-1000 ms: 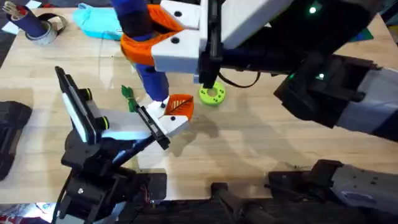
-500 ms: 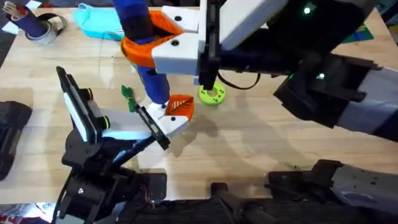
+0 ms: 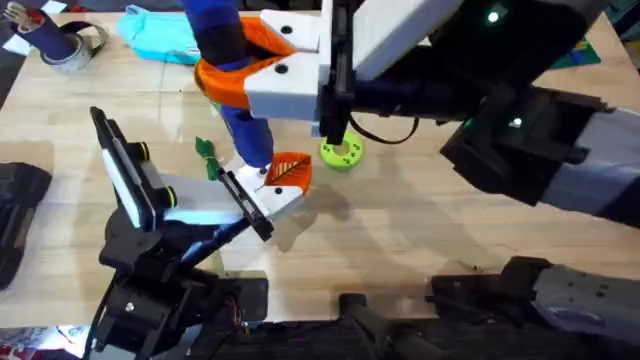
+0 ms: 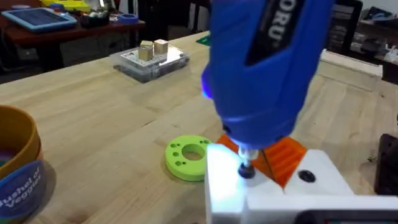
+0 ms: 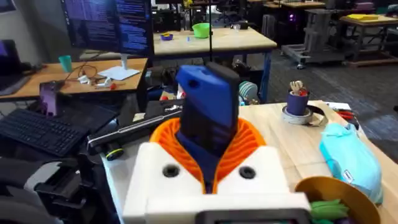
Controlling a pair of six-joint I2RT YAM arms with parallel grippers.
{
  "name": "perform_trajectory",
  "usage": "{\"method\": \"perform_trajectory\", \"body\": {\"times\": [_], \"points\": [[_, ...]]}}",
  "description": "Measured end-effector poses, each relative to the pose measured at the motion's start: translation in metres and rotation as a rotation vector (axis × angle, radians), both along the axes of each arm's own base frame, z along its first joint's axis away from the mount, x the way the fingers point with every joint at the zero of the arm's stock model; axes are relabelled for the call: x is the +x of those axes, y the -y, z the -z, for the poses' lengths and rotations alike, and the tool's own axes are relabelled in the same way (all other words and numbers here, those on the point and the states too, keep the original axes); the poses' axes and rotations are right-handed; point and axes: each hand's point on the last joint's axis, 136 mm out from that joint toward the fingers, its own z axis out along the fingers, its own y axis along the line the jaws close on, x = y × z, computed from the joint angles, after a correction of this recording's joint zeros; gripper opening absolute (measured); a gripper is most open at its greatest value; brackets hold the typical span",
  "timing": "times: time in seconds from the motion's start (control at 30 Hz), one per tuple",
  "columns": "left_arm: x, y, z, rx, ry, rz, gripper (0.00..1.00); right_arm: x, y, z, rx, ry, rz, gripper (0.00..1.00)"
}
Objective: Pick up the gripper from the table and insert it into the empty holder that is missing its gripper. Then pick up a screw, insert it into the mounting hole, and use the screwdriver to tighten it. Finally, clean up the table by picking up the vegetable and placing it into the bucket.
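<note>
My right gripper (image 3: 240,72) reaches across the table, shut on the blue screwdriver (image 3: 245,130), which stands upright. In the right wrist view its white fingers (image 5: 165,171) with orange pads clasp the screwdriver handle (image 5: 208,106). The screwdriver (image 4: 267,68) has its tip on a small screw (image 4: 246,170) in the white gripper piece (image 4: 311,180) with the orange ribbed pad. That gripper piece (image 3: 283,192) sits on the black holder bar (image 3: 245,205) at the end of my left arm. The dark-green vegetable (image 3: 207,155) lies on the table beside the holder. The orange bucket (image 4: 15,162) stands farther off.
A lime-green ring disc (image 3: 342,153) lies just right of the work spot. A light-blue cloth (image 3: 160,40) and a tape roll with a dark cup (image 3: 60,40) are at the far left. A clear box with wooden blocks (image 4: 152,59) stands farther back.
</note>
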Motion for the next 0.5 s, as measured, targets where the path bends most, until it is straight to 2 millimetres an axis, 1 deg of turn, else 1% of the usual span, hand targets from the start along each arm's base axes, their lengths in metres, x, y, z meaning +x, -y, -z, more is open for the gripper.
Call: {"method": "perform_trajectory", "body": {"times": [0.3, 0.5], "points": [[0.0000, 0.0000, -0.0001, 0.000, 0.001, 0.000, 0.016, 0.0000, 0.0000, -0.0001, 0.000, 0.000, 0.000, 0.046], [0.0001, 0.0000, -0.0019, -0.002, 0.009, 0.000, 0.016, -0.0007, 0.0003, -0.0035, 0.012, 0.012, -0.002, 0.044]]}}
